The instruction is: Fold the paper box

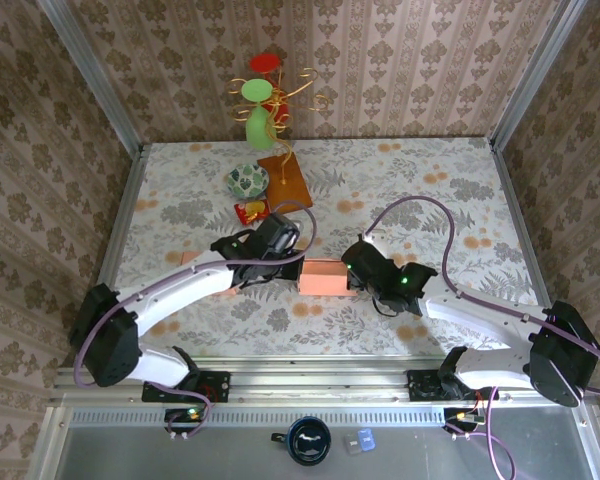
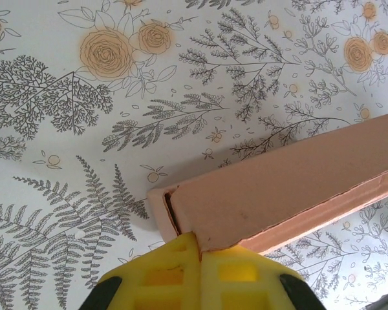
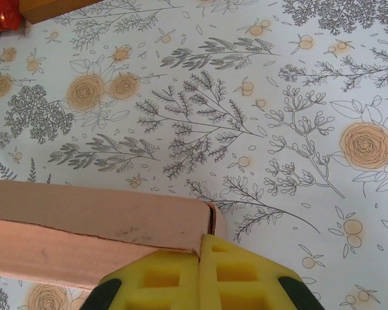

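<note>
The paper box [image 1: 323, 279] is a partly folded, salmon-pink carton lying at the middle of the flowered table, between my two arms. My left gripper [image 1: 292, 262] is at its left end. In the left wrist view its yellow fingers are shut, and the gripper [image 2: 199, 248] touches the near corner of the box [image 2: 291, 187], where a side flap stands slightly ajar. My right gripper [image 1: 355, 272] is at the right end. It [image 3: 200, 248] is also shut, tips against the corner of the box [image 3: 84, 210] beside the tucked end flap.
Behind the box lie a red snack packet [image 1: 251, 210], a green patterned bowl [image 1: 247, 180] and a wooden board [image 1: 285, 180] carrying a wire stand with a green vase [image 1: 261, 125]. A dark mug [image 1: 308, 440] sits below the table's front rail.
</note>
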Motion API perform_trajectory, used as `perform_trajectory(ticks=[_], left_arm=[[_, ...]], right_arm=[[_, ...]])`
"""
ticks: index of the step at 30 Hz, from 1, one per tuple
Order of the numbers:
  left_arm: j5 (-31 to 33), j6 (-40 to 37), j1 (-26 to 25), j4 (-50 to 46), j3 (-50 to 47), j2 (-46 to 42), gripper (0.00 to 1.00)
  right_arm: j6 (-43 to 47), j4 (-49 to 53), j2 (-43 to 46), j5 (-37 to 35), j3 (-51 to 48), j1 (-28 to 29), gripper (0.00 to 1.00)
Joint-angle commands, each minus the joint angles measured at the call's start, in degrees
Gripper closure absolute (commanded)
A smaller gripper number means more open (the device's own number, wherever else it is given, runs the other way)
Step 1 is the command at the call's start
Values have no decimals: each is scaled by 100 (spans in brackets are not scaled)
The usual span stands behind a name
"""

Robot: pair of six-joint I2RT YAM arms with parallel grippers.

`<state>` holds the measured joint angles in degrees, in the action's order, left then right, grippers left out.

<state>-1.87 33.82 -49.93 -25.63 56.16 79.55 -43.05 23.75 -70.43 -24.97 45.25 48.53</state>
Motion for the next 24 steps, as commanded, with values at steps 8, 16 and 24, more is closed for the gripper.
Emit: perform_trajectory(ticks=[8,16,24], left_arm=[[361,-34,-296,79,-574,-132,100],[492,1,-417,66,-594,-170,100],[533,7,-488,1,-531,-128,100]], right_arm=[[-1396,1105,598,826,217,43,49],[-4903,-203,2324,1737,-990,-616,30],[-6281,-1585,2312,2116,-1693,-1083,29]])
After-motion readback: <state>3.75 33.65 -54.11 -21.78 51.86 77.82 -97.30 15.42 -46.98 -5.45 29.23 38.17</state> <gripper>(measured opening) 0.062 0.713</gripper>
